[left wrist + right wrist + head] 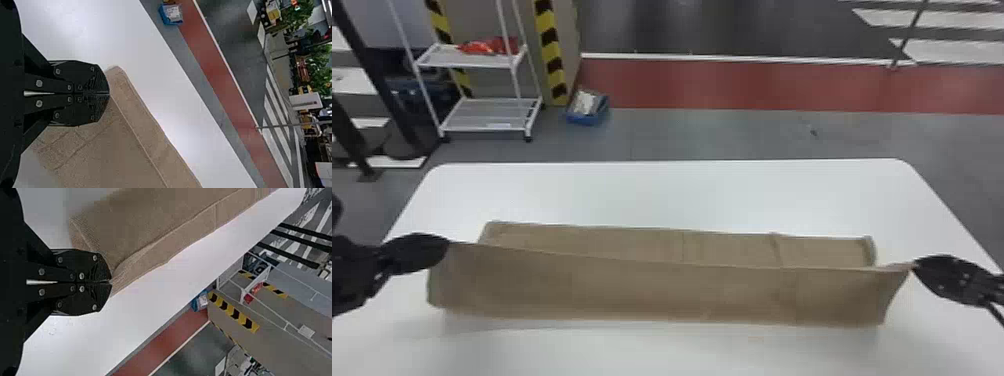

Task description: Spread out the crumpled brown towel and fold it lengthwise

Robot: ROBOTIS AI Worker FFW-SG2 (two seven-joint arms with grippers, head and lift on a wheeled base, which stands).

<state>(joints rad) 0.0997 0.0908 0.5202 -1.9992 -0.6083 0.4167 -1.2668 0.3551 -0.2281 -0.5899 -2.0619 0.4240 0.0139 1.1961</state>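
My left gripper (448, 243) is at the left end of the brown towel (652, 290), shut on its raised near layer's upper corner. Opposite it, my right gripper (914, 267) pinches the other upper corner. Between them the layer's edge hangs nearly straight across, in front of a flat strip of towel on the table. In the left wrist view, the left gripper (109, 93) has its fingers together on the towel (117, 149). The right wrist view has the right gripper (111, 282) closed on a corner of the towel (156, 223).
The white table (662, 195) extends behind and in front of the towel. Beyond it on the floor stand a white wheeled rack (487, 115) and a blue bin (587, 107), back left.
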